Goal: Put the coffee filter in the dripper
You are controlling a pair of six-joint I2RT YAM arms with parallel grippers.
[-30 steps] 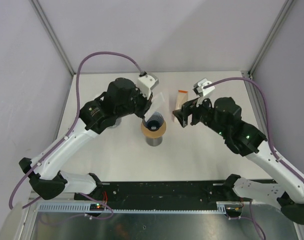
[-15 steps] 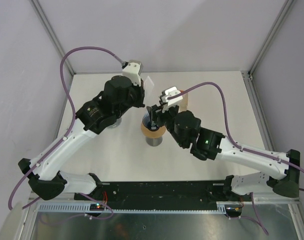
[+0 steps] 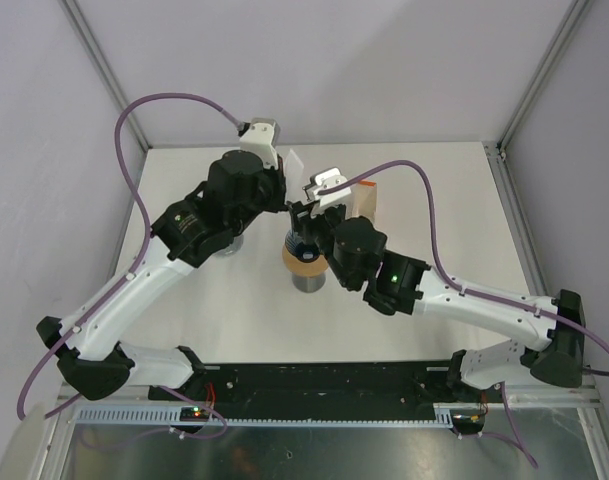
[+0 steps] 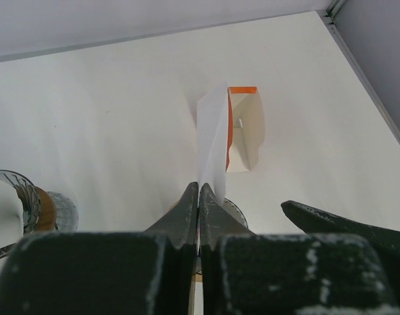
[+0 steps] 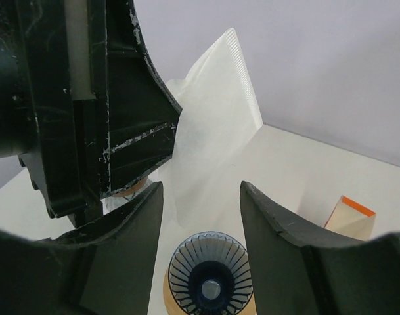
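The dark ribbed glass dripper (image 5: 211, 279) stands mid-way across the white table (image 3: 244, 315). Its mouth shows uncovered between the spread fingers of the right gripper (image 5: 201, 197), which hangs directly above. Just far and left, the left gripper (image 4: 198, 191), clamped on the white paper filter (image 4: 211, 141), leaves that approach clear. The orange-and-white carton (image 3: 365, 200) stands far right of the dripper. A second glass vessel (image 4: 19, 200) stands left. Bare surface lies near left.

White table (image 4: 88, 131) carries the dripper (image 5: 211, 282) and a box (image 4: 245, 131)
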